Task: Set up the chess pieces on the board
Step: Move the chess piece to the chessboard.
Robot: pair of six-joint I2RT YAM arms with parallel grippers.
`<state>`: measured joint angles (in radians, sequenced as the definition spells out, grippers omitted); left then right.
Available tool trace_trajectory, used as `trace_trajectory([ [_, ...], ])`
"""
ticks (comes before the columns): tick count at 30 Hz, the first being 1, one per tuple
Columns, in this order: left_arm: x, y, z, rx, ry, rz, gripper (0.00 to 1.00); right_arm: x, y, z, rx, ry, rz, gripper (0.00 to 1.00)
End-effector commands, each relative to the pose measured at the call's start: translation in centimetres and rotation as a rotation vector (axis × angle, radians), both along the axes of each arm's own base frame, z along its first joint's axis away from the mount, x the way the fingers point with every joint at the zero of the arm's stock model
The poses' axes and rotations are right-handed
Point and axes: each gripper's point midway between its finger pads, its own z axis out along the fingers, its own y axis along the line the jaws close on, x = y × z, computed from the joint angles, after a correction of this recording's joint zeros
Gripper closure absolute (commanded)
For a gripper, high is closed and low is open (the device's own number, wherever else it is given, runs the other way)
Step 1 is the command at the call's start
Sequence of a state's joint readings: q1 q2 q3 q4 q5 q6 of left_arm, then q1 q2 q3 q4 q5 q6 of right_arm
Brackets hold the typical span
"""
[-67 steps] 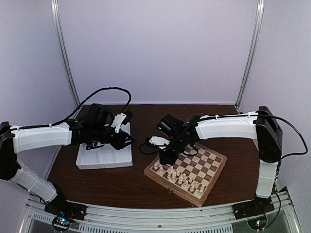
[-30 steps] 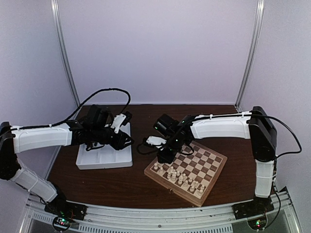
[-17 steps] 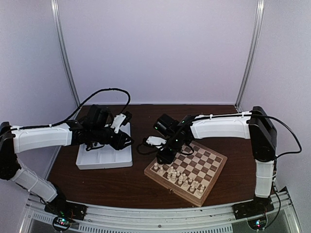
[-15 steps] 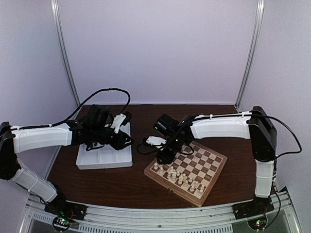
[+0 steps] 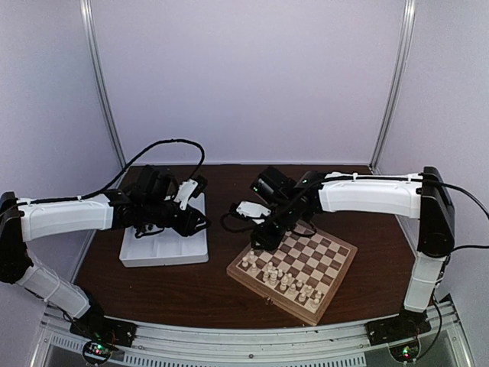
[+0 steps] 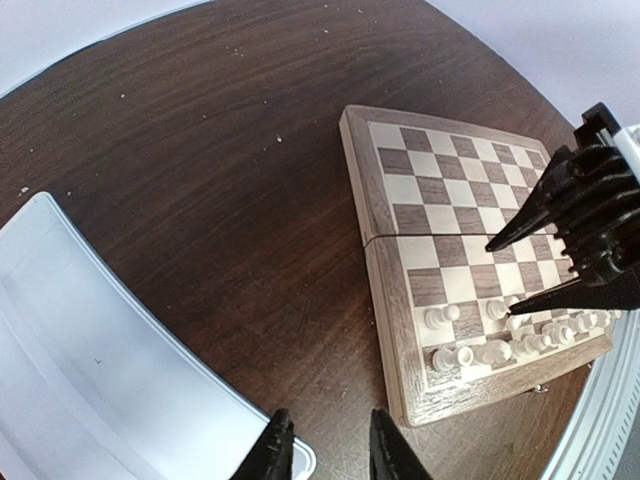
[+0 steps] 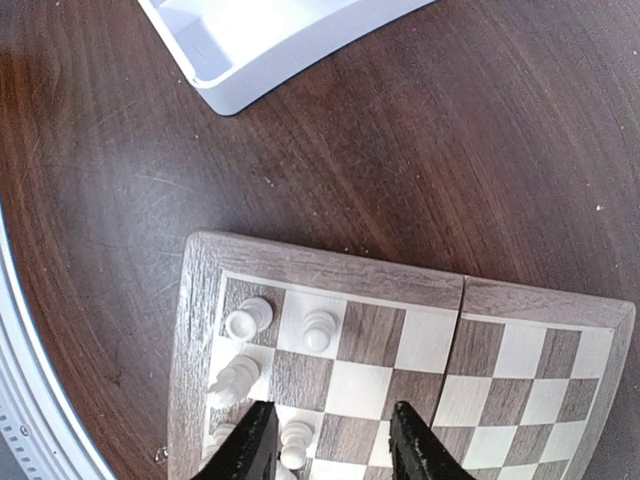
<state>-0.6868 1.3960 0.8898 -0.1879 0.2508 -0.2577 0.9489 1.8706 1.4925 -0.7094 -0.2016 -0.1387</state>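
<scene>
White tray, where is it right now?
In the top view, the white tray sits on the left side of the dark table, a little apart from the chessboard, which lies to its right.

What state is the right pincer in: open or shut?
Open: right pincer has black fingers apart above the cream-and-brown checkered wooden board, squares showing between.

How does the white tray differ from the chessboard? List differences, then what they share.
The white tray is plain plastic with compartments; the chessboard is checkered wood. The chessboard carries cream pieces along its near side; the tray's visible parts show none. Both lie flat on the dark table.
</scene>
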Motion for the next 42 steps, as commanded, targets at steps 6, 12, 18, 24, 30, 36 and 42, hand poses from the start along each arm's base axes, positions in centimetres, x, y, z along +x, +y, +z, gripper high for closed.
trace_trajectory([
  [6, 0.0, -0.1, 0.4, -0.035, -0.007, 0.0, 0.73, -2.5, -3.5, -1.2, -0.073, 0.056, -0.031, 0.63],
  [12, 0.0, -0.3, 0.4, -0.043, 0.0, -0.008, 0.73, -3.3, -3.7, -2.4, -0.083, 0.097, -0.027, 0.66],
  [18, 0.0, -0.3, 0.3, -0.042, 0.002, -0.009, 0.73, -3.5, -3.8, -3.1, -0.09, 0.11, -0.023, 0.68],
  [24, -0.1, -0.3, 0.3, -0.041, 0.005, -0.007, 0.73, -3.7, -3.7, -3.5, -0.092, 0.126, -0.017, 0.69],
  [30, 0.0, -0.3, 0.3, -0.042, 0.003, -0.007, 0.73, -3.9, -3.8, -3.9, -0.096, 0.135, -0.015, 0.7],
  [36, -0.1, -0.4, 0.1, -0.044, 0.008, -0.012, 0.73, -4.0, -3.7, -4.3, -0.09, 0.142, -0.019, 0.71],
  [42, -0.1, -0.5, 0.1, -0.047, 0.009, -0.014, 0.73, -3.8, -3.7, -4.6, -0.093, 0.14, -0.025, 0.71],
])
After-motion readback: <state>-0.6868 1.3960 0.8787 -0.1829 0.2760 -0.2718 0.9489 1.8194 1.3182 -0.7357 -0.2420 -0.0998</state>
